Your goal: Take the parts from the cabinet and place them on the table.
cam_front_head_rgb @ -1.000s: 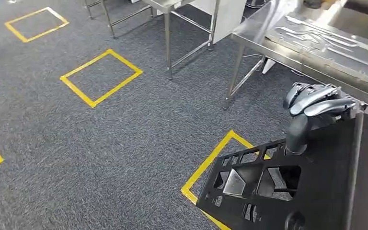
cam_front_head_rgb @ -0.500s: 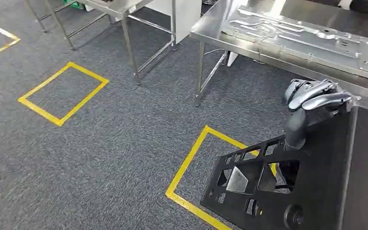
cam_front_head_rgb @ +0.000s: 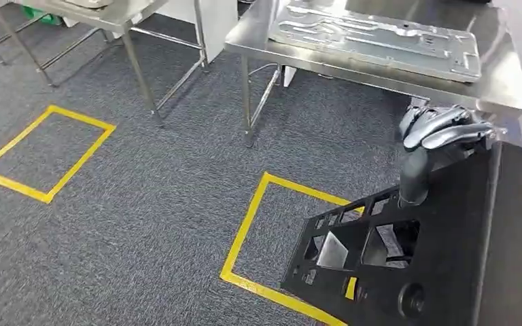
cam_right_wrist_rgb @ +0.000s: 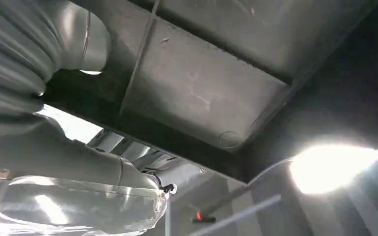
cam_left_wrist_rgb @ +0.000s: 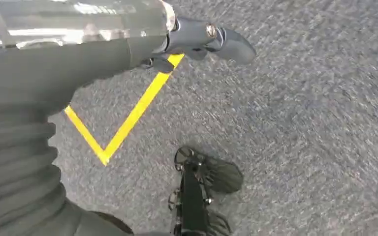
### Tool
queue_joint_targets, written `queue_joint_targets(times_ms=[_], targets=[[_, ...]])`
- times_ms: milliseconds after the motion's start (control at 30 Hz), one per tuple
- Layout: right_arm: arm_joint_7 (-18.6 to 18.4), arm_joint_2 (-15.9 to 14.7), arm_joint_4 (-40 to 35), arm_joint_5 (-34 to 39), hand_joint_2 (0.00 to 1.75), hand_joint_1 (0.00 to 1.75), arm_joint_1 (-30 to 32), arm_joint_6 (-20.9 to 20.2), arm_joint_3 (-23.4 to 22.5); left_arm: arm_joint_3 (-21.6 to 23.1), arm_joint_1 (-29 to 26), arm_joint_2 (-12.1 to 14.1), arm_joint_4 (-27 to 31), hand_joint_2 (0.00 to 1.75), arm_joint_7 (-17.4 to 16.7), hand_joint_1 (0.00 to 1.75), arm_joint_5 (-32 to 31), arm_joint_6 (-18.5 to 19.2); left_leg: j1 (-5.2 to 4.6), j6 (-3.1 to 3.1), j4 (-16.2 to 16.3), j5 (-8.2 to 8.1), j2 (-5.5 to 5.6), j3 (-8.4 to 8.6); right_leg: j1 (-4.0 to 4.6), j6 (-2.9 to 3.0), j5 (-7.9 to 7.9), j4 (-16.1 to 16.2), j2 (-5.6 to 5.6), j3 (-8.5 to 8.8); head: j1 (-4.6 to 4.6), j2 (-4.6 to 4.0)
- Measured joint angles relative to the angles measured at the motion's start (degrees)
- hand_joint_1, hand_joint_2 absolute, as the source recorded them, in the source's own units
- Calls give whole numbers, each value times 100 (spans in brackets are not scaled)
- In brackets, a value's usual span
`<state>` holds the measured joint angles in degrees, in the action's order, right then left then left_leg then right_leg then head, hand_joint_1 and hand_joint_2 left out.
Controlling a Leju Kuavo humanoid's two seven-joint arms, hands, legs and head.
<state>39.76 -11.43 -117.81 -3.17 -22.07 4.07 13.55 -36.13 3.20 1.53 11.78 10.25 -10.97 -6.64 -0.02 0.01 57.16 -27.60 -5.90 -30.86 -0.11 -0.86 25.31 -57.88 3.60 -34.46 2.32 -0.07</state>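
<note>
Black perforated part: a flat panel w/ cut-outs, carried tilted at lower right of the head view, above the grey carpet and partly over a yellow tape square; its lower and right edges are cut off by the frame. Right hand: fingers curled over the part's upper edge, thumb down its face, clamped on it. Beyond, a steel desk bears a silver stamped panel. Right wrist view: underside of the dark part close up, w/ bright glare; hand beside it, fingers hard to make out. Left wrist view: left hand over carpet, fingertip extended, nothing visible in it; whether fingers are apart or together cannot be told.
</note>
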Motion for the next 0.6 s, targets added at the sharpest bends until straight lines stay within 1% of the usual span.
queue_joint_targets(times_ms=[67, 100, 133, 167, 200, 233, 267, 300, 333, 367, 400, 433, 467, 500, 533, 567, 600], targets=[[-4, 0, 7, 6, 175, 175, -1, -2, 0, 0, 18, -2, 2, 175, -11, 0, -20, 35, 2, -60, -19, -13, -138, 43, 26, 61, 3, -2, -135, -19, 0, 0], [-7, 0, 7, 9, 175, 175, -16, 0, 0, 0, 26, -4, 2, 175, -11, 0, -26, 50, 13, -110, -2, -59, -143, 29, -37, 117, -36, 48, -215, 15, 0, 2], [-24, 7, 4, 9, 175, 175, -37, 0, 0, 0, 36, -9, 4, 175, -6, 0, -35, 72, 54, -141, 120, -151, 169, 19, -42, 135, -43, 64, -256, 26, 0, 0], [-24, 18, 9, 13, 175, 175, -66, -2, 0, 2, 31, -20, 4, 175, 0, 0, -44, 81, 56, -146, 437, -353, 361, -120, -48, 158, -37, 64, -305, 24, 0, 0], [-37, 26, 17, 13, 175, 175, -77, -2, 2, 2, 16, -24, 4, 175, 4, 0, -50, 81, 62, -160, 918, -598, 448, -347, -45, 187, -43, 63, -370, 23, 0, 0], [-39, 46, 28, 13, 175, 175, -77, -2, 7, 0, -3, -26, 2, 175, 7, 0, -50, 81, 62, -170, 1418, -796, 496, -595, -37, 196, -44, 62, -455, 19, 0, 0], [-46, 59, 44, 15, 175, 175, -76, -2, 15, 0, -27, -26, 2, 175, 11, 0, -55, 81, 61, -176, 1769, -869, 519, -785, -32, 196, -44, 58, -543, 21, 0, 0], [-53, 72, 55, 20, 175, 175, -77, -2, 18, 0, -37, -31, 2, 175, 13, 0, -68, 85, 62, -169, 1849, -806, 530, -857, -30, 196, -44, 53, -625, 24, 0, 0], [-61, 74, 57, 22, 175, 175, -77, -2, 20, 0, -36, -33, 2, 175, 29, 0, -77, 98, 63, -157, 1658, -616, 535, -803, -29, 195, -44, 49, -706, 32, 0, 0], [-66, 83, 57, 24, 175, 175, -79, -2, 20, 2, -32, -35, 2, 175, 39, 0, -101, 116, 64, -138, 1260, -348, 556, -645, -29, 190, -40, 42, -780, 44, 0, 0], [-68, 90, 57, 24, 175, 175, -85, -2, 20, 2, -26, -35, 2, 175, 44, 0, -123, 136, 67, -117, 713, -45, 636, -414, -31, 178, -33, 36, -859, 55, 0, 0], [-68, 92, 57, 26, 175, 175, -92, -2, 20, 2, -27, -33, 2, 175, 46, 0, -136, 146, 77, -90, 230, 156, 878, -221, -38, 159, -23, 24, -920, 51, 0, 0], [-76, 94, 59, 26, 175, 175, -109, 0, 20, 2, -27, -35, 2, 175, 46, 0, -138, 153, 100, -48, 65, 72, 1065, -153, -9, 118, -19, -12, -998, 11, 0, 0], [-83, 96, 61, 26, 175, 175, -117, 0, 24, 2, -25, -35, 2, 175, 42, 0, -142, 153, 84, -39, 89, 77, 1005, -153, -31, 75, -43, -5, -1063, -15, 2, 2], [-85, 103, 63, 26, 175, 175, -119, 0, 24, 2, -20, -35, 2, 175, 42, 0, -155, 153, 65, -15, 83, 73, 956, -155, -53, 45, -52, 0, -1114, -34, -2, 0], [-85, 105, 63, 26, 175, 175, -119, 0, 24, 2, -15, -35, 2, 175, 37, 0, -160, 153, 53, 18, 86, 76, 900, -149, -69, 1, -74, 26, -1182, -41, 0, 0], [-90, 105, 63, 26, 175, 175, -124, 2, 26, 4, -2, -46, 2, 175, 37, 0, -160, 153, 99, 71, 29, 116, 819, -131, -34, -43, -77, 26, -1223, -62, 0, 2]])
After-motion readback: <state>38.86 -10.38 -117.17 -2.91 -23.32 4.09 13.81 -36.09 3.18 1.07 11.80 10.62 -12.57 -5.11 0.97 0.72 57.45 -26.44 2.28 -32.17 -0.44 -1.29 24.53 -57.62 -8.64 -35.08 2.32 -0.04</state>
